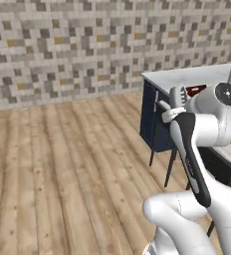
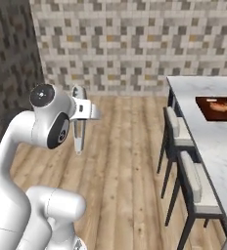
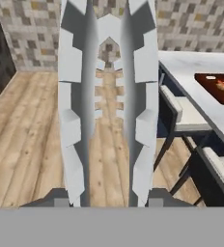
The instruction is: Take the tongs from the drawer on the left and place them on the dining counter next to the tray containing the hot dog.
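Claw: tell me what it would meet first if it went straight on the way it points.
The claw, shut on the tongs, points down toward open wood floor; likely the floor first, though depth is unclear.

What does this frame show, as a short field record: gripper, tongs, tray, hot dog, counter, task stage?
gripper: gripper shut on the tongs, carried above the wooden floor
tongs: tongs run lengthwise between the fingers in the hand view; in the right base view they hang down from the hand
tray: tray lies flat on the dining counter, apart from the arm
hot dog: hot dog lies in the tray
dining counter: dining counter, chairs along its near side
task stage: tongs in hand, not yet set down beside the tray
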Tool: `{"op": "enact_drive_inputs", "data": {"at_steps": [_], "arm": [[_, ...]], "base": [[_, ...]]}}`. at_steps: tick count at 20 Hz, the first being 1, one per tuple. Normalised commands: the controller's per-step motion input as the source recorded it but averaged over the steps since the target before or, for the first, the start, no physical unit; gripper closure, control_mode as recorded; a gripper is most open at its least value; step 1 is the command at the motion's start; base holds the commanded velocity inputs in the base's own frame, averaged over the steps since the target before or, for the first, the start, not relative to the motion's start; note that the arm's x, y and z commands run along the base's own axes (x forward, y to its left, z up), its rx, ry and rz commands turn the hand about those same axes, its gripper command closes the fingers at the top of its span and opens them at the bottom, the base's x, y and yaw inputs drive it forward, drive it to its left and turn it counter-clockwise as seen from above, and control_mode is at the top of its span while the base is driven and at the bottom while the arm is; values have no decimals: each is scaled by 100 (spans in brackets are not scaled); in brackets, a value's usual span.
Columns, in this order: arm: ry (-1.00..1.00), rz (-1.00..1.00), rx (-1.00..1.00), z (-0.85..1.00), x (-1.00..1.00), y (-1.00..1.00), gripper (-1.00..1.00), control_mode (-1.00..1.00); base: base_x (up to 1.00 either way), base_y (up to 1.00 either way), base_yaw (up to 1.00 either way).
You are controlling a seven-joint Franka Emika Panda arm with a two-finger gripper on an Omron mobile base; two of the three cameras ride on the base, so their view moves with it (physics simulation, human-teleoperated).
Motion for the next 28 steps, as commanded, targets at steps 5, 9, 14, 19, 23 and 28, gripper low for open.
{"op": "enact_drive_inputs", "data": {"at_steps": [5,9,14,19,23,28], "arm": [[0,0,0,0,0,0,100,100],[0,0,0,0,0,0,100,100],[0,0,0,0,0,0,100,100],[0,0,0,0,0,0,100,100],[0,0,0,0,0,0,100,100],[0,0,0,0,0,0,100,100]], "base": [[27,57,-37],[21,59,-38],[21,54,-37],[24,46,-38],[38,42,-39],[41,41,-39]]}}
